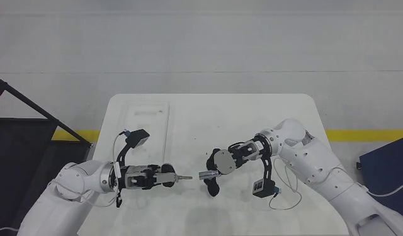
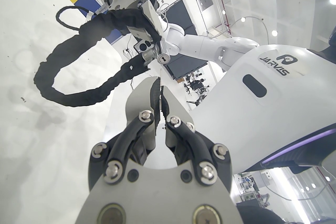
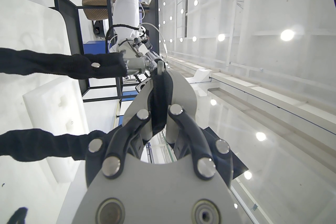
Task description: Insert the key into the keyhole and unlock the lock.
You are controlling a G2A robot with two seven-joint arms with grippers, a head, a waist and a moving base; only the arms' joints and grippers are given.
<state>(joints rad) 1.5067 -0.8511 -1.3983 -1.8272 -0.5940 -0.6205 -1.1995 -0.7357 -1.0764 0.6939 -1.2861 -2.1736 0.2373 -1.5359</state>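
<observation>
My left gripper [image 1: 169, 176] [image 2: 160, 86] is shut on the key [image 1: 182, 177], whose thin silver blade [image 2: 159, 74] sticks out past the fingertips toward the lock. The silver lock [image 1: 206, 174] [image 3: 160, 68] is held in my shut right gripper [image 1: 215, 172] [image 3: 160, 76] well above the white table [image 1: 252, 116]. In the left wrist view the lock's round face [image 2: 163, 59] with its keyhole points at the key. A short gap separates the key tip from the lock, and the two are roughly in line.
A white foam tray [image 1: 146, 126] [image 3: 60, 114] with shaped recesses lies at the table's back left. A black-sleeved cable hangs from the lock. The table's top is well below both grippers.
</observation>
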